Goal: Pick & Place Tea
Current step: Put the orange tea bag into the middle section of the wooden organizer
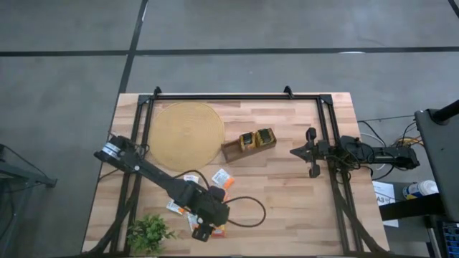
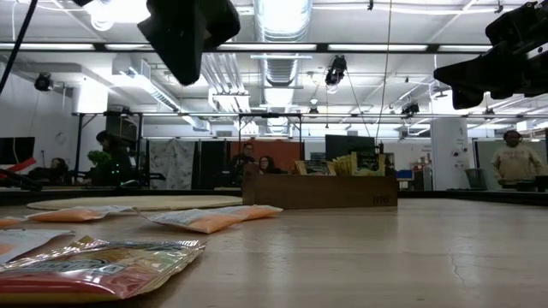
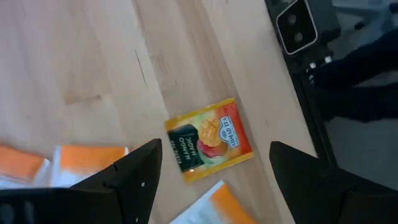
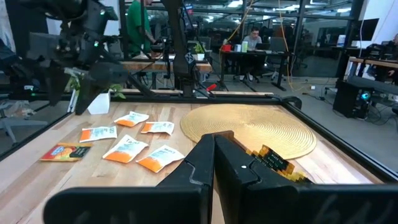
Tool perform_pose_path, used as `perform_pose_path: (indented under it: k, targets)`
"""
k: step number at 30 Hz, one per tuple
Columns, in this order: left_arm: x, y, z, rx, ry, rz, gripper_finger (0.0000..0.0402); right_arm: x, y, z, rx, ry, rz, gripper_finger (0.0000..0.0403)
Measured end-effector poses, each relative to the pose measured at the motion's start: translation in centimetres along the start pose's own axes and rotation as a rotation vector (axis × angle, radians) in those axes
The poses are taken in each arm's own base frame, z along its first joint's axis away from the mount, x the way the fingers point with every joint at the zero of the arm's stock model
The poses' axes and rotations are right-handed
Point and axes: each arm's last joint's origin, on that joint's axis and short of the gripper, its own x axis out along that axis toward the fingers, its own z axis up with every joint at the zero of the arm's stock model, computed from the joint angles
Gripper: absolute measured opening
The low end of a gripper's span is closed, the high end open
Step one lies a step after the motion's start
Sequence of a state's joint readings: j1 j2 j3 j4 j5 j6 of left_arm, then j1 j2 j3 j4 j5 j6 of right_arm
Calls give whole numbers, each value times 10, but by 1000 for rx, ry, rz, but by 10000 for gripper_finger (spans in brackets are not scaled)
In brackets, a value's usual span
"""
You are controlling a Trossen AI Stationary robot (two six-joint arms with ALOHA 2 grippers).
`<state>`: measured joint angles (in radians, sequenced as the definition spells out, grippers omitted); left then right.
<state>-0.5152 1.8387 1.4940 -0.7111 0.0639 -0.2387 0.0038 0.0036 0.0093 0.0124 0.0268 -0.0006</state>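
Note:
Several tea sachets lie flat on the wooden table's near left part. One is an orange and dark green sachet (image 3: 208, 140) (image 4: 65, 151). The others are white with orange patches (image 4: 127, 148) (image 1: 222, 176). My left gripper (image 3: 214, 180) (image 1: 203, 231) hovers open above the orange and green sachet, pointing steeply down, one finger on each side of it and clear of it. More sachets stand upright in the brown wooden tray (image 1: 247, 145). My right gripper (image 4: 214, 155) (image 1: 313, 152) waits shut and level at the table's right side.
A round woven mat (image 1: 186, 132) lies at the far left. A small green plant (image 1: 149, 233) stands at the near left corner, close to my left arm. A black cable (image 1: 247, 211) loops from my left arm above the table. People and desks show in the room beyond.

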Motion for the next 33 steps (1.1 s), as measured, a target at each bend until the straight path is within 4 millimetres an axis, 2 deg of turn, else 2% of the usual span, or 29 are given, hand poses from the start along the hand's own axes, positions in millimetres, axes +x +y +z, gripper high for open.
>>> perform_pose_path:
  k: [4, 12, 19, 26, 33]
  targets:
    - [10, -3, -6, -93, 37, 9, 291, 0, 0, 0, 0, 0, 0, 9]
    - [24, -1, -17, -126, 61, 66, 289, 0, 0, -1, 0, 8, 0, 9]
    - [42, -3, -28, -187, -5, 63, 286, 1, 0, -1, 0, 9, 1, 8]
    - [55, 2, -46, -214, 14, 114, 286, 1, 0, -1, 0, 9, 0, 9]
    - [58, 6, -50, -232, 10, 123, 286, 1, 0, -1, 0, 9, 0, 9]
